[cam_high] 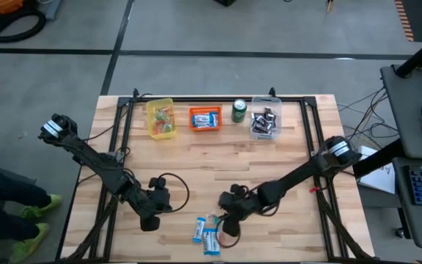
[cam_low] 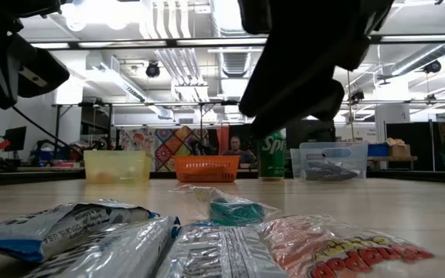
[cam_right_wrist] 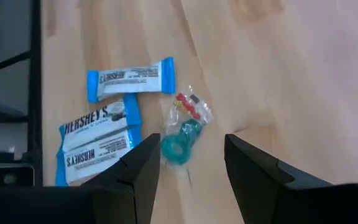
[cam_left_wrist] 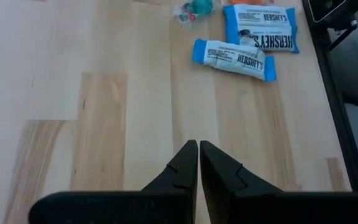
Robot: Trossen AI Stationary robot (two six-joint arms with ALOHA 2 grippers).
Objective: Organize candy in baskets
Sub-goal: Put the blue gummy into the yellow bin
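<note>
- Right gripper [cam_right_wrist: 188, 165]: jaws part open, empty, poised just above a clear-wrapped teal ring candy [cam_right_wrist: 180, 143] beside blue-and-white bars [cam_right_wrist: 131, 78] at the table's near edge.
- Left gripper [cam_left_wrist: 198, 163]: closed, empty, over bare wood.
- Baskets [cam_high: 160, 118]: far edge.

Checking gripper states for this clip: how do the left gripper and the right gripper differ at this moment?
The left gripper is shut and empty over bare wooden table; the right gripper is open. The left gripper sits apart from the candy; the right gripper hovers over a small clear-wrapped teal ring sweet, beside the blue-and-white wrapped bars. Both are near the table's front edge, and neither holds anything.
</note>
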